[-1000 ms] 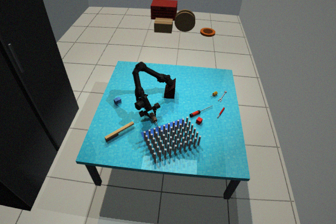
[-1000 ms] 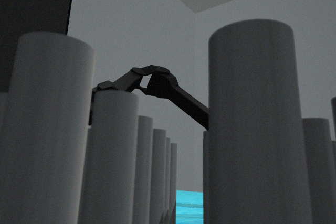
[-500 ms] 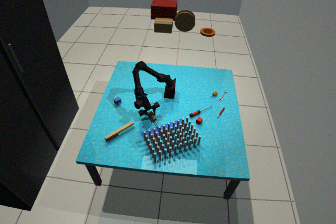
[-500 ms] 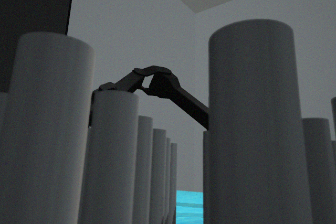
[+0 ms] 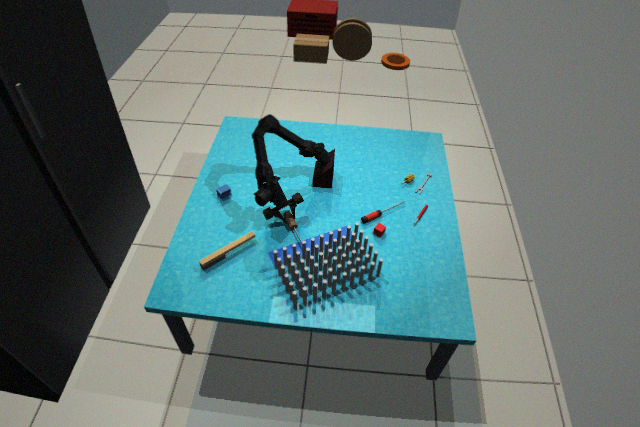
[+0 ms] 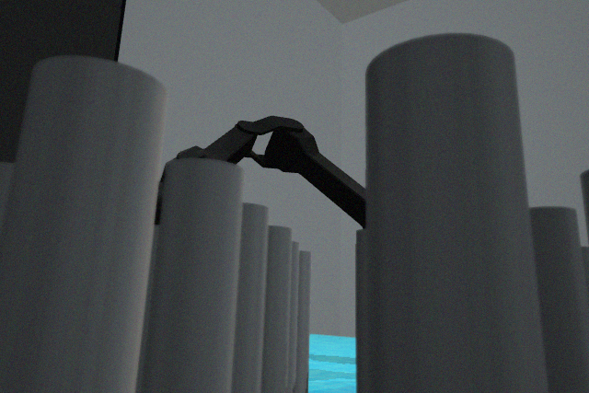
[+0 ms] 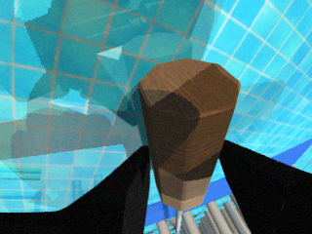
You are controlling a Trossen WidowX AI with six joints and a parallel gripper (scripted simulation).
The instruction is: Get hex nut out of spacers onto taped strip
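One arm (image 5: 262, 148) (image 6: 335, 181) and one blue-topped table (image 5: 387, 164) (image 6: 332, 348) (image 7: 263, 24), two of its legs in the lower part of the top view. Two cubes: one blue cube (image 5: 223, 191) left of centre, one red cube (image 5: 379, 229) right of centre. One wooden-handled tool (image 5: 291, 221) (image 7: 187, 132) mid-frame, one long tan piece (image 5: 227, 250) at lower left. Towards the right: one screwdriver (image 5: 371, 216), one red pen-like tool (image 5: 422, 212), one small fork-ended tool (image 5: 424, 183), one yellow piece (image 5: 409, 178). Dozens of spacers (image 5: 295, 300) (image 6: 442, 217) (image 7: 214, 217) low in the frame, too crowded for an exact count. One blue strip (image 5: 272, 256) (image 7: 292, 155), one pale strip (image 5: 361, 321). Upper middle: one red chest (image 5: 312, 14), one box (image 5: 310, 51), one round disc (image 5: 352, 41), one orange ring (image 5: 385, 61). One black cabinet (image 5: 56, 179) at far left
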